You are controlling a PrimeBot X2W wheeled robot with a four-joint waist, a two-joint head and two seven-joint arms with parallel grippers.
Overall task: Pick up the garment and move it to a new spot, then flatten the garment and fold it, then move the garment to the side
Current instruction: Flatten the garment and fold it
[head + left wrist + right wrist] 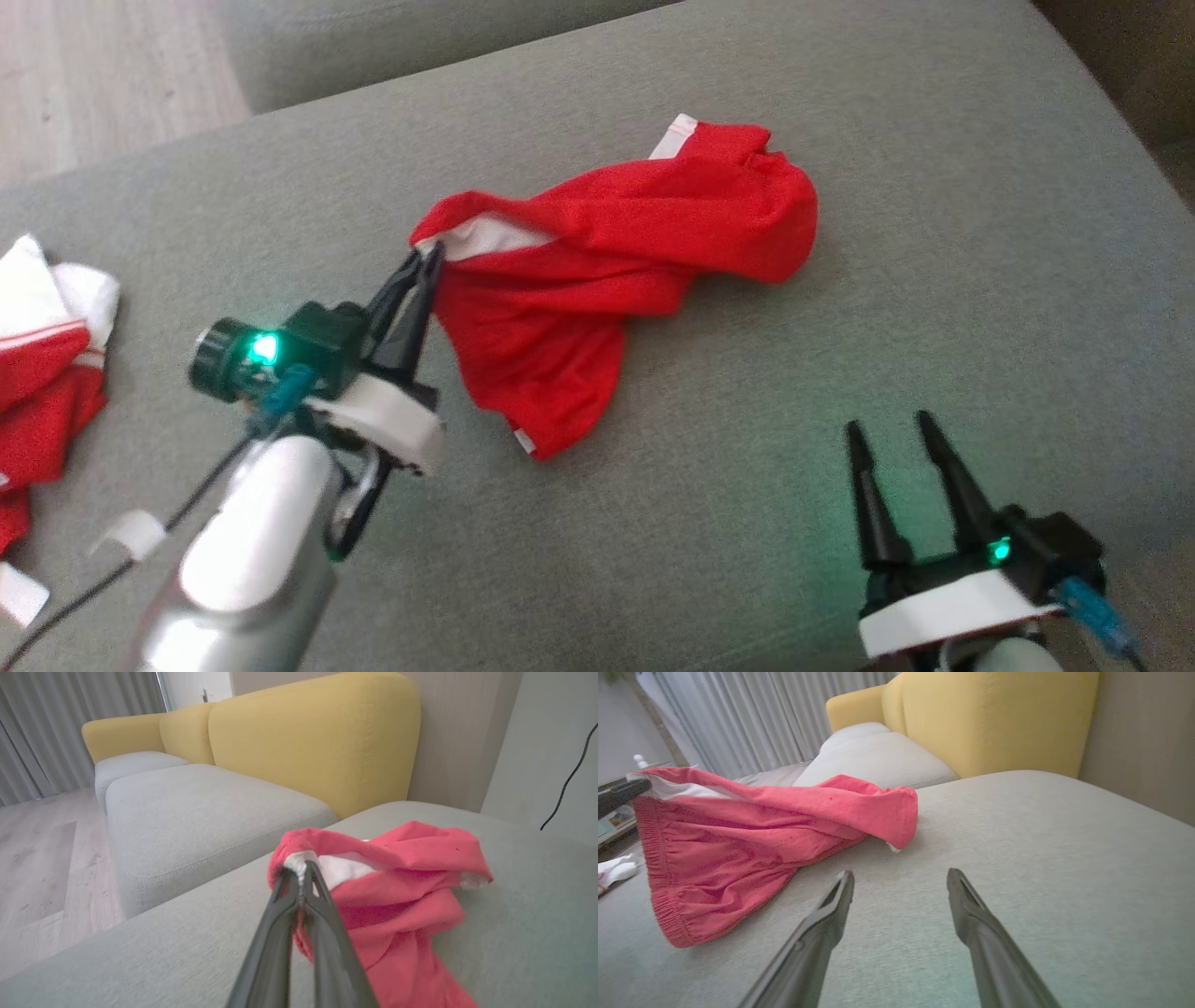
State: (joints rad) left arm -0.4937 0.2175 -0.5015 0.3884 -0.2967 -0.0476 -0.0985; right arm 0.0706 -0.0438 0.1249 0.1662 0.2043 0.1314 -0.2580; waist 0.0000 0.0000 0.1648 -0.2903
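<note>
Red garment [597,271]: 9 o'clock corner clamped in left end effector [428,254]. Right end effector [889,425], 5 o'clock: fingers apart, empty. Clothes pile [47,373], 9 o'clock: cut off.

Clothes pile [42,373] and right hand [887,427], partly beyond the edges

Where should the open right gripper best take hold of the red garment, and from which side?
Probably at the free hem of the red garment at its right end, coming low from the robot's right. The left gripper pinches the opposite white-trimmed edge, and the right end lies nearest the right gripper.
</note>
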